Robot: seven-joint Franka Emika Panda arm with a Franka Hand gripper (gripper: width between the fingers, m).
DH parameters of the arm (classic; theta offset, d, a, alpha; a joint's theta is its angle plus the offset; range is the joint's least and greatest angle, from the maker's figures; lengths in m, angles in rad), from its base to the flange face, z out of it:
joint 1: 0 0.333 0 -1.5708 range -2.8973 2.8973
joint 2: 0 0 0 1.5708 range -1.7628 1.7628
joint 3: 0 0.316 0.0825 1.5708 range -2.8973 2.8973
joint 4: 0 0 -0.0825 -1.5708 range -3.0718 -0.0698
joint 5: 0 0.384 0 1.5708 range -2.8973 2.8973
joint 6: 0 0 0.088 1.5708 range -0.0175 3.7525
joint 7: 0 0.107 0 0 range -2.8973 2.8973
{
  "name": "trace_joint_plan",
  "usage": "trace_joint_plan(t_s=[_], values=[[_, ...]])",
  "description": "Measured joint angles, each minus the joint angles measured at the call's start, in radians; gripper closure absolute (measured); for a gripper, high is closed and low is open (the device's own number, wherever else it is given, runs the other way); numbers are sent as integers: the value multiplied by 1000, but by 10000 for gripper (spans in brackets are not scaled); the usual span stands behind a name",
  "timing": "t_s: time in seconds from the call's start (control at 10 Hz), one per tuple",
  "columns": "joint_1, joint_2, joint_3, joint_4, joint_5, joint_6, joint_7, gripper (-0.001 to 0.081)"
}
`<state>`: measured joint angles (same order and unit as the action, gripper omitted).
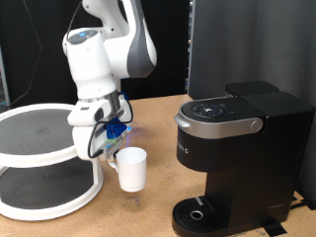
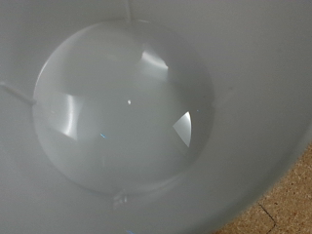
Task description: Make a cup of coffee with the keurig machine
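Observation:
The white cup (image 1: 132, 168) is held upright in my gripper above the wooden table, to the exterior view's left of the keurig machine (image 1: 237, 158). My gripper (image 1: 116, 141) is right over the cup's rim on its left side, fingertips down at the cup; the fingers themselves are hidden behind the hand and blue cabling. In the wrist view the cup's empty white inside (image 2: 127, 107) fills nearly the whole picture, and no finger shows. The machine's lid with the silver-grey band (image 1: 223, 124) is down, and its round drip base (image 1: 197, 211) is bare.
A white two-tier round turntable shelf (image 1: 39, 163) stands at the exterior view's left, close to the arm and the cup. A dark panel rises behind the machine. Bare wooden table (image 1: 148, 212) lies between the cup and the drip base.

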<state>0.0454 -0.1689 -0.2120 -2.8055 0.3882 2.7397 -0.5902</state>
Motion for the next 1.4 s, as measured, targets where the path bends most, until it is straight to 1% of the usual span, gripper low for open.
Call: trace_joint_plan(t_s=[0.2,0.3,0.8,1.0,1.4], values=[[7,50,0,7,63,29,-60,739],[7,65,0,11,87,31,-78,739],[7,72,2,14,101,32,-87,739],[18,90,13,21,139,58,-87,739],[52,132,55,44,224,88,-91,739]])
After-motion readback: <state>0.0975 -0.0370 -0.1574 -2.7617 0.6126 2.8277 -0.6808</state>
